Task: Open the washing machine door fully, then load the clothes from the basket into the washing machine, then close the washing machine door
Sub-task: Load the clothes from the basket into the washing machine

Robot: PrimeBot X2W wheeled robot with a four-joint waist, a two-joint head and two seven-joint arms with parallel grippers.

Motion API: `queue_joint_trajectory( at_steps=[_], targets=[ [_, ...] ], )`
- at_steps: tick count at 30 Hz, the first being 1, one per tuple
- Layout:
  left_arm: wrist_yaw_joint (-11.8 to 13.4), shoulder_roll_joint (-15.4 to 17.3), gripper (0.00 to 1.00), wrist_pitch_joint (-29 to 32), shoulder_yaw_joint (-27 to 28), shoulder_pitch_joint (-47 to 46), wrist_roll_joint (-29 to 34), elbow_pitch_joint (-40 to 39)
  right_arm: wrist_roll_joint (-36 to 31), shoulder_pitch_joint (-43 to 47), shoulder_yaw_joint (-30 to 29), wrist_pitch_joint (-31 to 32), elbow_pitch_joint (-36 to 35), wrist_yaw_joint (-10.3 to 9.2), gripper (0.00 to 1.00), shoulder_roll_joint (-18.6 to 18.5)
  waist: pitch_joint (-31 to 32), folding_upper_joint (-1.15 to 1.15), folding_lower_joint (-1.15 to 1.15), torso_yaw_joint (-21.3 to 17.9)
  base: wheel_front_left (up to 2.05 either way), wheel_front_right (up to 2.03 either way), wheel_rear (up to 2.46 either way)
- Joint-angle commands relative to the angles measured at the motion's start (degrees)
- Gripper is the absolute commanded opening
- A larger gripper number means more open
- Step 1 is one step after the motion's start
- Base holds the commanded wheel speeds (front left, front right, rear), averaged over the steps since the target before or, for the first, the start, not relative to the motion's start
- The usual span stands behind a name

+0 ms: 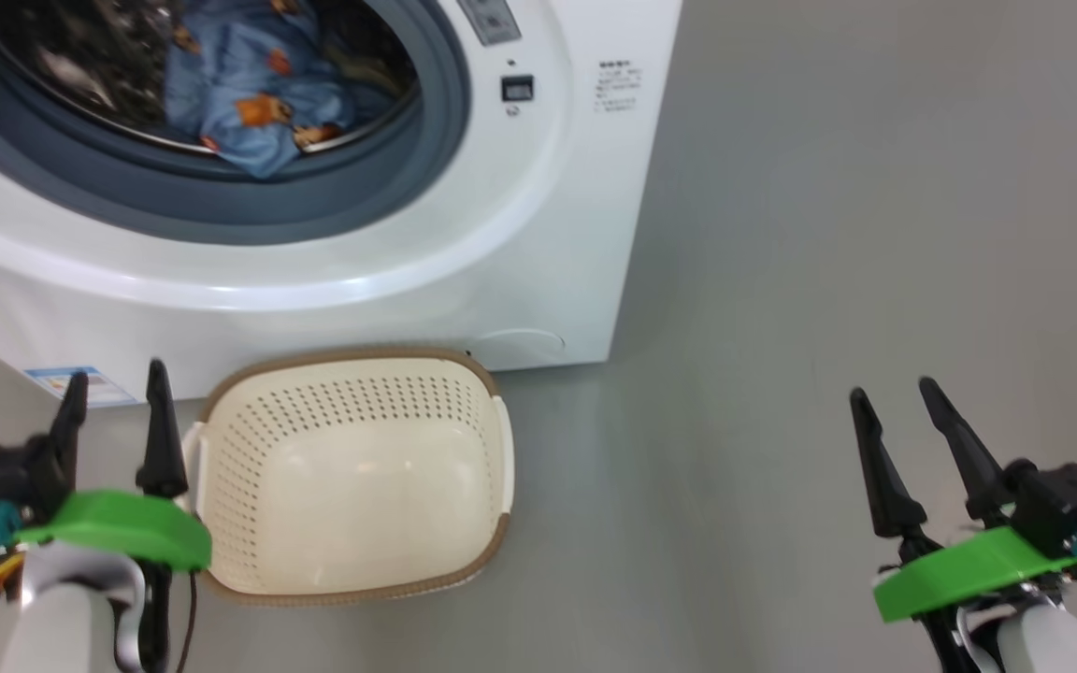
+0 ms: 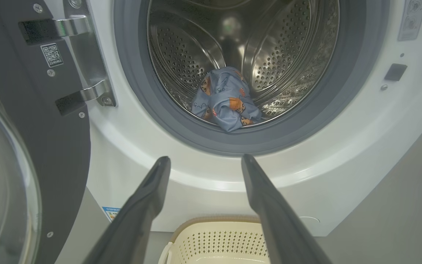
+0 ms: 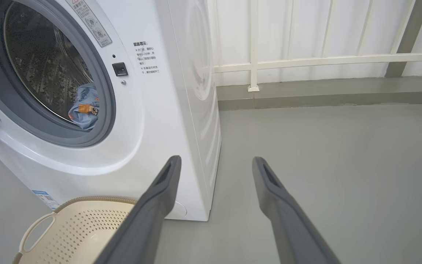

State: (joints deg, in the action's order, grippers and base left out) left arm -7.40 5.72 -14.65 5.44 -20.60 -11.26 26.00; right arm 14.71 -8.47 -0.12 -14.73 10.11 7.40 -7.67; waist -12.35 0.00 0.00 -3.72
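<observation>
Closing step next: washing machine door [image 2: 64, 154] hangs open at left, rigid, hinged, glossy, likely slick; push its free rim, not the glass [image 2: 2, 176]. Left gripper [image 2: 205, 157] and right gripper [image 3: 214, 159] spread, empty.

Washing machine [image 1: 538, 234]: opening uncovered, grey rubber ring [image 1: 314, 201] around the steel drum [image 1: 80, 56]. Light blue garment [image 1: 249, 103] with orange-brown prints lies in the drum, bunched at the lower front of the opening. Basket [image 1: 351, 357] sits on the grey floor [image 1: 782, 280] just before the machine's base, its pale bottom in plain sight. Blue label [image 1: 71, 383] at the machine's lower left corner. Left gripper [image 1: 118, 369]: low left, fingers apart, just beside the basket's left rim. Right gripper [image 1: 892, 387]: low right, fingers apart, over floor, well apart from the basket.
</observation>
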Motion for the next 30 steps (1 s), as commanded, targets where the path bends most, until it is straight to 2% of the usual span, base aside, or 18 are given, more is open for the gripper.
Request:
queue_joint_trajectory(
  at_steps=[1,17,30],
  targets=[
    [-0.09,1.3,1.0,-0.35,1.66,1.34,0.63,-2.12,0.48,1.09,0.71,-0.27,-1.41,0.09,1.0,-0.83,2.27,0.0,0.0,1.81,0.0,0.0,0.0],
    [-0.09,0.54,1.0,-0.35,3.46,14.49,-0.22,-9.38,0.81,6.46,-1.53,-0.27,-1.64,0.09,1.0,-0.71,7.02,0.0,0.0,2.48,0.0,0.0,0.0],
    [-0.09,-0.54,1.0,-0.35,3.56,17.08,-0.06,-11.83,0.59,8.23,-1.81,-0.27,-2.06,0.09,1.0,-0.42,8.34,0.0,0.0,2.55,0.0,0.0,0.0]
  ],
)
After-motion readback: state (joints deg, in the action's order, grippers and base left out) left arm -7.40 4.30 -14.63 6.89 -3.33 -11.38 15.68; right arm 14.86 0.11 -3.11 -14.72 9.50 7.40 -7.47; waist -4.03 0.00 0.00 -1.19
